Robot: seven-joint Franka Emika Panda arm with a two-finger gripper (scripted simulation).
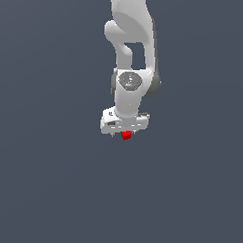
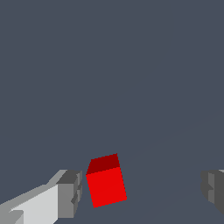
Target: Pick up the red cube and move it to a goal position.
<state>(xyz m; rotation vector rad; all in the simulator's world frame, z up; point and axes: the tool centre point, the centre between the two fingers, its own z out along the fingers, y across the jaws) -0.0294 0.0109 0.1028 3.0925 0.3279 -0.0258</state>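
Observation:
The red cube (image 1: pixel 126 136) is a tiny bright red block on the dark grey floor, right under the white arm's hand. In the wrist view the red cube (image 2: pixel 106 183) lies between the two grey fingertips, closer to one fingertip (image 2: pixel 69 193) than to the other (image 2: pixel 213 188), with a gap on each side. It is turned a little askew to the fingers. My gripper (image 1: pixel 123 132) (image 2: pixel 141 190) is open and still above the cube, not closed on it.
The plain dark grey floor (image 1: pixel 51 180) fills both views. The white arm (image 1: pixel 131 54) rises straight up from the hand. No goal marker shows.

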